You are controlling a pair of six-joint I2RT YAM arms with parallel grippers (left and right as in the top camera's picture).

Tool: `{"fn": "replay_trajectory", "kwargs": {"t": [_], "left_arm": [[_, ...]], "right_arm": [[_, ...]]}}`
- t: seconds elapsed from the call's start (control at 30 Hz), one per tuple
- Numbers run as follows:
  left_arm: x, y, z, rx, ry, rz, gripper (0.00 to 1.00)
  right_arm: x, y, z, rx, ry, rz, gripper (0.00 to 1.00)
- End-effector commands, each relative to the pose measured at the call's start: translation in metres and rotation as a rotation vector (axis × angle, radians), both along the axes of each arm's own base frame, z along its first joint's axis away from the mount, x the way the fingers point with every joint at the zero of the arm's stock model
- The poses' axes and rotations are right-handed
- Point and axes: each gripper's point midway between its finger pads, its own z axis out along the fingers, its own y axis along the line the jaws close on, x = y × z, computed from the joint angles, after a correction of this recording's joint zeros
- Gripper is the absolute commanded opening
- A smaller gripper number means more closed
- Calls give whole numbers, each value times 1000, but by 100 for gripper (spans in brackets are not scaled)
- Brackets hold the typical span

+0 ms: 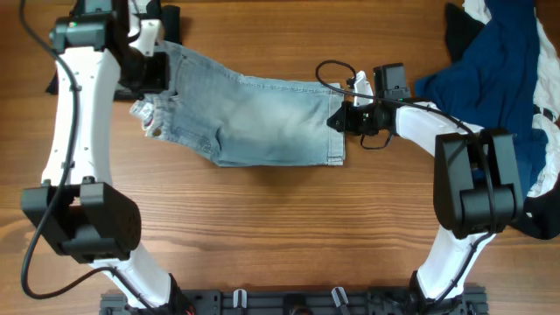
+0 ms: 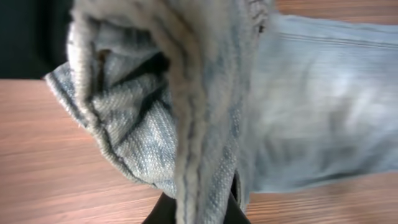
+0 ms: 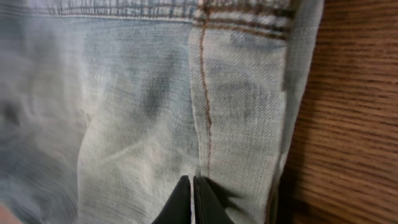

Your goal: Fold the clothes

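The pale faded-blue denim shorts [image 1: 262, 118] lie stretched across the middle of the wooden table. My left gripper [image 1: 162, 74] is shut on their bunched left end. In the left wrist view the denim [image 2: 311, 106] hangs over and hides most of the left fingers [image 2: 199, 208]. My right gripper [image 1: 337, 120] is at the shorts' right hem edge. In the right wrist view its fingertips [image 3: 191, 186] are pressed together on the denim [image 3: 137, 112] next to a stitched seam.
A pile of other clothes sits at the far right: a navy-blue shirt [image 1: 499, 79], a black piece [image 1: 459, 31] and a white piece [image 1: 477, 9]. A dark item [image 1: 171, 17] lies at the back left behind my left arm.
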Motion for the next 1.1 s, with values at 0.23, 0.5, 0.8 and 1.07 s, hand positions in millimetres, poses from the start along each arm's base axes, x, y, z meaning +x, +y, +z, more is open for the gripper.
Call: {"fn": "replay_trajectory", "kwargs": {"t": [0.23,0.5,0.8,1.07], "left_arm": [[-7,-190,12,-261,-42,-235,4],[-10,-275,-56,-300,66,-214,4],[-7,-292,-88,-308,116,-155,23],[-4,-290,-89,-297,105,-151,100]], "right_arm": [[-6,-13,-28,-38,87,-74,4],[-6,-12,-27,-31,90,-72,4],[27,-12,31,211,-61,-66,4],[65,-108,198,524,-397,-191,86]]}}
